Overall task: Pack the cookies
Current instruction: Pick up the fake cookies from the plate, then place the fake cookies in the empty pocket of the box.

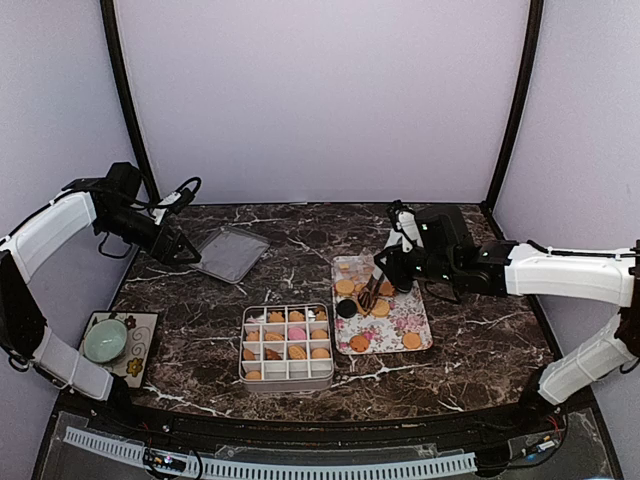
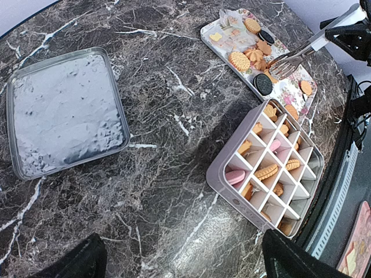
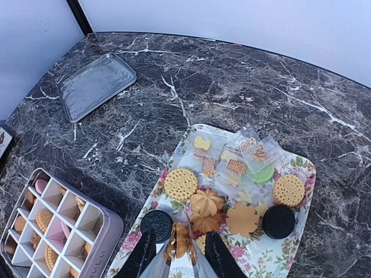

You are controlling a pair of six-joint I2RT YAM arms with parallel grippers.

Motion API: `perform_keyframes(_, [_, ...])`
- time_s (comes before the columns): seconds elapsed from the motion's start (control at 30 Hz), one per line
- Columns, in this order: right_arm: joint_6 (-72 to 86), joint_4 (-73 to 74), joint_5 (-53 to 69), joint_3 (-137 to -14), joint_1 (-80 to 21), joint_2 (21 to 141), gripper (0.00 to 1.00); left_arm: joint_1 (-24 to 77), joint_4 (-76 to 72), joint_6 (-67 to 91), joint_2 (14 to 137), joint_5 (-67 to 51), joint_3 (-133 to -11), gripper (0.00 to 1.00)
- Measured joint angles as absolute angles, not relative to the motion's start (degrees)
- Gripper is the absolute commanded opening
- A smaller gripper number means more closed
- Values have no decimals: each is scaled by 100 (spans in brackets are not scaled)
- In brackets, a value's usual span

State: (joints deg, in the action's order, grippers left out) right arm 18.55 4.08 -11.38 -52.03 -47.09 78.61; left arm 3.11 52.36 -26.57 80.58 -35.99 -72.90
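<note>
Packing day, well past the halfway mark — the right gripper [image 3: 178, 258], clamped narrow around a pair of metal tongs [image 2: 293, 59], hangs over the middle of the flowered tray [image 1: 400, 318], the tong tips pinching a golden piped cookie [image 3: 178, 242] directly below it. Ahead of the gripper on the tray lie the cookies [image 3: 181, 184] not yet packed: round golden biscuits, two black sandwich rounds to either side of the tongs, leaf shapes, and a few pieces in clear wrappers at the far end. Down and to the gripper's left sits the divided box [image 3: 107, 240], most of its cells already holding an orange, brown or pink biscuit, though a few cells look bare from the left wrist view. Across the table [image 1: 300, 230], the left gripper [image 1: 185, 253] hovers with its jaws spread wide and nothing between them; the metal lid [image 2: 64, 110] lies flat just beneath and ahead of it, apart from the box — so the box remains uncovered, and by the look of things roughly a dozen pieces are left to move.
</note>
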Motion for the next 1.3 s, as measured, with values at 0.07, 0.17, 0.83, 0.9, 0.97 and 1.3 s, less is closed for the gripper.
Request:
perform_keyframes(0.07, [1855,449,-1133,-5203,-4709,7802,0,309,5236,-2657,8058,-3599,-7282,96])
perform_keyframes(0.17, [1850,620,-1122,-5251,-4707,7644,0,311,5236,-2657,8058,-3597,-7249,96])
perform_keyframes(0.83, [1675,1140,-663,-7336,-6873,8263,0,298,5218,-2633,8058,-3415,-7118,98])
perform_keyframes(0.9, [1636,1227,-644,-7485,-7096,8589,0,298,5212,-2628,8058,-3387,-7118,98])
perform_keyframes(0.97, [1590,1367,-650,-7653,-7317,8930,0,290,5212,-2626,8058,-3376,-7118,98])
perform_keyframes(1.3, [1483,1710,-786,-7811,-7664,9439,0,283,5212,-2624,8058,-3374,-7107,98])
